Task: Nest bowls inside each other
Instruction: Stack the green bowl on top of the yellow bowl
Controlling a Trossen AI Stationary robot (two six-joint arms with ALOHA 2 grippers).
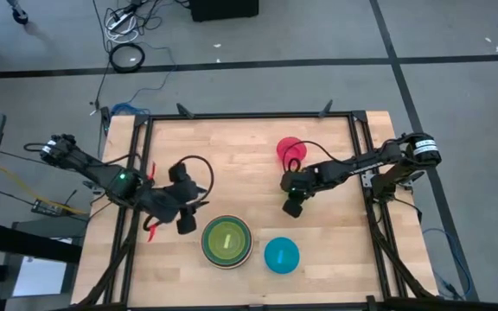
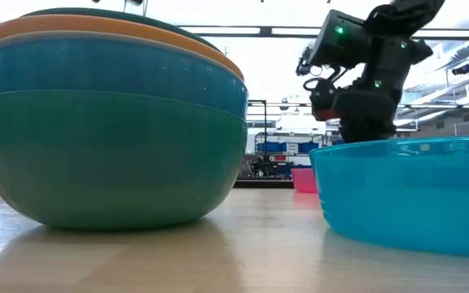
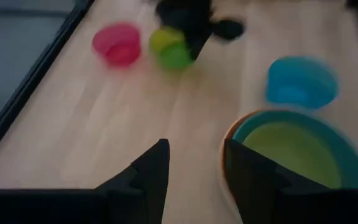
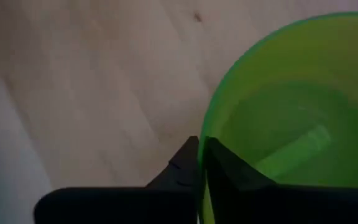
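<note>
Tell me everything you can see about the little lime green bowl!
The lime green bowl is small, round and looks like shiny see-through plastic. It is held upright just above the wooden table, open side up and empty. The right pincer is shut on its rim, one finger inside, one outside. The left wrist view shows it beside the pink bowl, near but apart. From above, the right arm hides it.
</note>
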